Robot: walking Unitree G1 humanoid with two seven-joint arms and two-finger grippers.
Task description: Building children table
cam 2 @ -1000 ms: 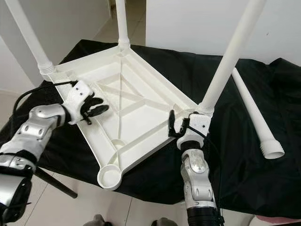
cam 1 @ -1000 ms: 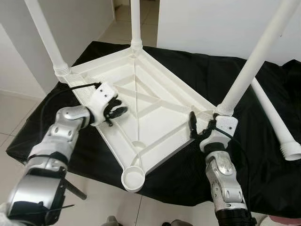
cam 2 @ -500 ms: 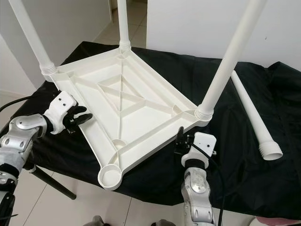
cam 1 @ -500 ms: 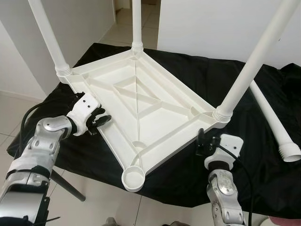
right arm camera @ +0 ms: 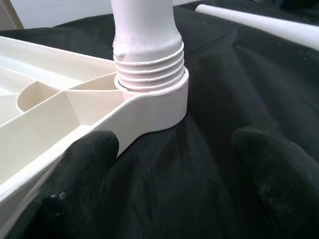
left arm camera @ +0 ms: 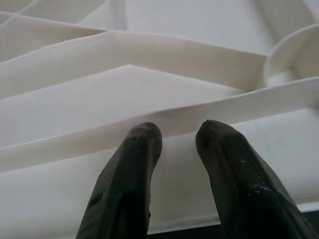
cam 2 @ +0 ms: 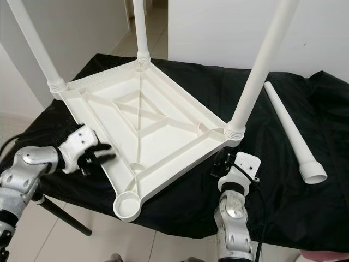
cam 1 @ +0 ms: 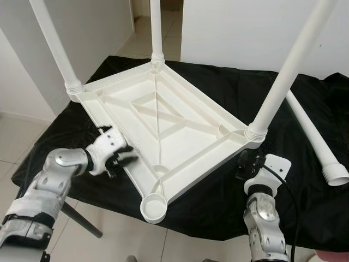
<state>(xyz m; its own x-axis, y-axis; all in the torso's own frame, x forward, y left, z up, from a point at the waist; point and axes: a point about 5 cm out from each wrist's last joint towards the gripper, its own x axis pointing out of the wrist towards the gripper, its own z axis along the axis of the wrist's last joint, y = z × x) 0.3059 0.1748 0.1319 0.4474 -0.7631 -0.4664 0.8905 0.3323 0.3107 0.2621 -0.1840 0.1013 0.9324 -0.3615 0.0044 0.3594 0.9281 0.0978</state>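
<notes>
Tabletop: the white plastic tabletop [cam 1: 163, 123] lies upside down on the surface [cam 1: 218, 82], which is draped in black cloth. Its ribbed underside faces up, and one corner hangs over the near edge.

Fitted legs: three white legs stand upright in corner sockets, one at the far corner [cam 1: 156, 27], one on the left corner [cam 1: 54, 43] and one on the right corner [cam 1: 289, 71].

Empty socket: the round socket [cam 1: 154, 206] at the overhanging near corner holds no leg.

Loose leg: a fourth leg [cam 1: 316, 136] lies flat on the cloth to the right, well apart from the tabletop, its threaded end towards the near edge.

Left hand: the left hand [cam 1: 122, 158] sits at the tabletop's near-left edge. From the wrist camera its two black fingers [left arm camera: 129, 174] are slightly apart and point at the white rim, close against it; I cannot tell whether they touch.

Right hand: the right hand [cam 2: 221, 164] is just beside the right corner, below the socket carrying the right leg. Its fingers [right arm camera: 75, 184] are spread wide, with nothing between them but black cloth.

Floor: pale tiles [cam 1: 22, 131] show beyond the surface on the left, under a white wall.
</notes>
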